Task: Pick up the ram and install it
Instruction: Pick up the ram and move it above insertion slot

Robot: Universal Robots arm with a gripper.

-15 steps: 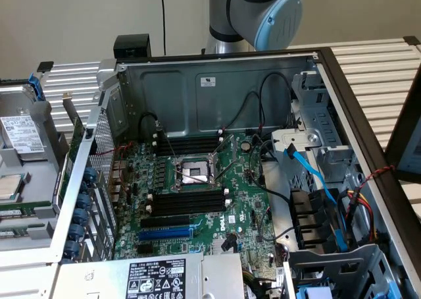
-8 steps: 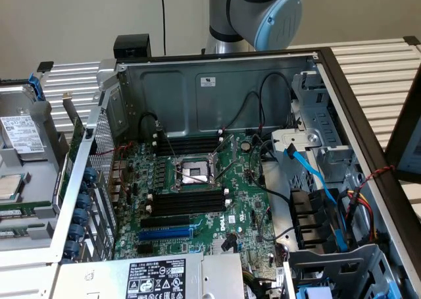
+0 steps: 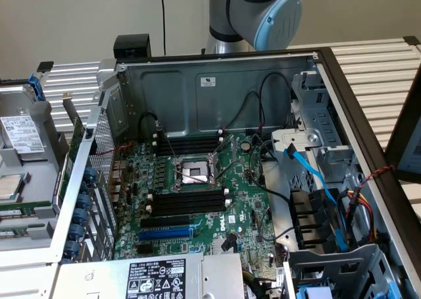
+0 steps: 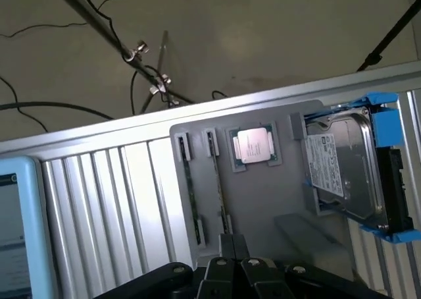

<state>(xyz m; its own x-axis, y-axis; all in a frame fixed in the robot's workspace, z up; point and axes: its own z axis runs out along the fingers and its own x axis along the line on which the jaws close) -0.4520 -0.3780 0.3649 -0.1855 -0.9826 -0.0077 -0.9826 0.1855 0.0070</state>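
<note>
Two ram sticks stand on edge in the narrow slots of a grey tray (image 4: pixel 263 200): one thin green stick (image 4: pixel 191 193) and a second (image 4: pixel 220 180) beside it. My gripper (image 4: pixel 233 246) hangs above the tray near the end of the second stick, its black fingers (image 4: pixel 227 243) pressed together with nothing between them. In the exterior view the open computer case holds the green motherboard (image 3: pixel 243 200), with black memory slots (image 3: pixel 187 144) behind the processor socket (image 3: pixel 194 174) and more slots (image 3: pixel 191 201) in front of it.
The tray also carries a processor (image 4: pixel 252 145) and a hard drive in a blue caddy (image 4: pixel 352 170). In the exterior view that tray (image 3: pixel 26 174) sits left of the case. Cables, a blue data lead (image 3: pixel 316 174) and drive bays crowd the case's right side. The arm's elbow (image 3: pixel 263 6) rises behind the case.
</note>
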